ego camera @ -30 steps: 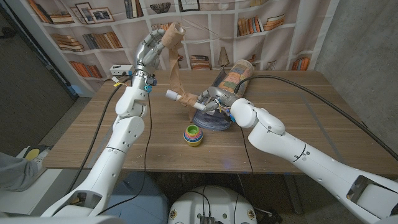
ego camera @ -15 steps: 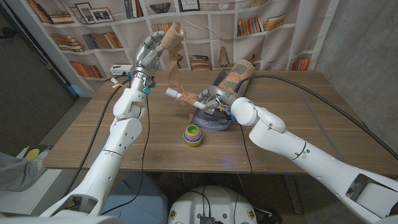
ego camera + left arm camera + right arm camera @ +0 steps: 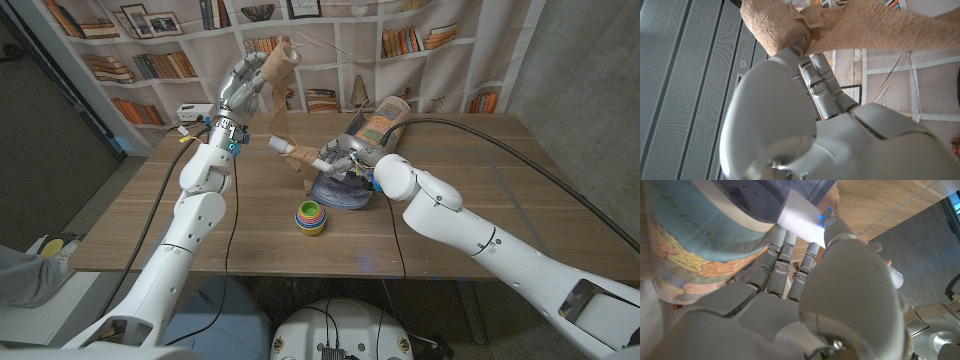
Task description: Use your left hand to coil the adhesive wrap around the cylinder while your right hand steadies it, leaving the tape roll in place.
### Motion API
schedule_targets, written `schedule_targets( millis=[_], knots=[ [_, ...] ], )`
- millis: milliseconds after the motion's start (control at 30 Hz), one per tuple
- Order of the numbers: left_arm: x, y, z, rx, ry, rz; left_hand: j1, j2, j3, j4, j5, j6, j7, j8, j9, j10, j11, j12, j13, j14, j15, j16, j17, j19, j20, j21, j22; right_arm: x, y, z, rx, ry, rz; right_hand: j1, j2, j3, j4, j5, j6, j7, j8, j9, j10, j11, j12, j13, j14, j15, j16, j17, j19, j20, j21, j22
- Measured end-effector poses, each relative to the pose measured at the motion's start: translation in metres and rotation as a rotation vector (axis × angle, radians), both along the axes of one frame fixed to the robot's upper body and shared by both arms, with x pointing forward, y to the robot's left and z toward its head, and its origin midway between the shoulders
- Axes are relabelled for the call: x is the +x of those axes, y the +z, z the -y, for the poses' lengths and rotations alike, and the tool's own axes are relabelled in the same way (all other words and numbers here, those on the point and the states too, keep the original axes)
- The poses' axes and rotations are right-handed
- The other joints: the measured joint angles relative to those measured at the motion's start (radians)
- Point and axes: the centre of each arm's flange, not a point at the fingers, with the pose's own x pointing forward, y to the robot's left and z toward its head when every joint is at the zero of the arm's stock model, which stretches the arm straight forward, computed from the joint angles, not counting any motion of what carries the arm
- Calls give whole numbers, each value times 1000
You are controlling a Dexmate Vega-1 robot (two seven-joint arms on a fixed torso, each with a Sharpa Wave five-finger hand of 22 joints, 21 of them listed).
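My left hand (image 3: 243, 88) is raised high over the table's far left and grips the tan wrap roll (image 3: 282, 58); in the left wrist view the roll (image 3: 776, 24) sits at that hand's (image 3: 805, 105) fingertips. A tan strip (image 3: 284, 118) hangs from the roll down to the white cylinder (image 3: 296, 153), whose middle carries tan turns. My right hand (image 3: 349, 159) holds the cylinder's other end, tilted above the table. In the right wrist view the cylinder (image 3: 801, 210) juts past my right hand (image 3: 805, 290).
A dark blue flap of a map-printed roll lies under my right hand. The map-printed roll (image 3: 384, 119) leans behind it, also close to the right hand (image 3: 695, 245). Stacked coloured cups (image 3: 311, 216) stand near the table's (image 3: 480, 220) front middle. Bookshelves line the back wall.
The cylinder's free end has risen slightly and shifted right with my right hand. My left hand keeps the roll high, drifting a little to the right.
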Motion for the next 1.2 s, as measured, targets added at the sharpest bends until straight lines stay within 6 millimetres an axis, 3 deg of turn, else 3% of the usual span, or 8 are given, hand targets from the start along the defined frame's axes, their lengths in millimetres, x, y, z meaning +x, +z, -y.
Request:
schedule_targets(
  millis=[1200],
  knots=[
    [-11, -5, 6, 72, -76, 22, 0, 0, 0, 0, 0, 0, 0, 0, -5, 0, 0, 7, -5, 0, 0, -4, 1, 0, 0, 0, 0, 5, 7, -8, 0, 11, -2, 1, -1, 0, 0, 4, 0, 0, 0, 0, -2, -2, 3, -2, 2, -2, 3, -3, 2, 2, 0, 0]
  ],
)
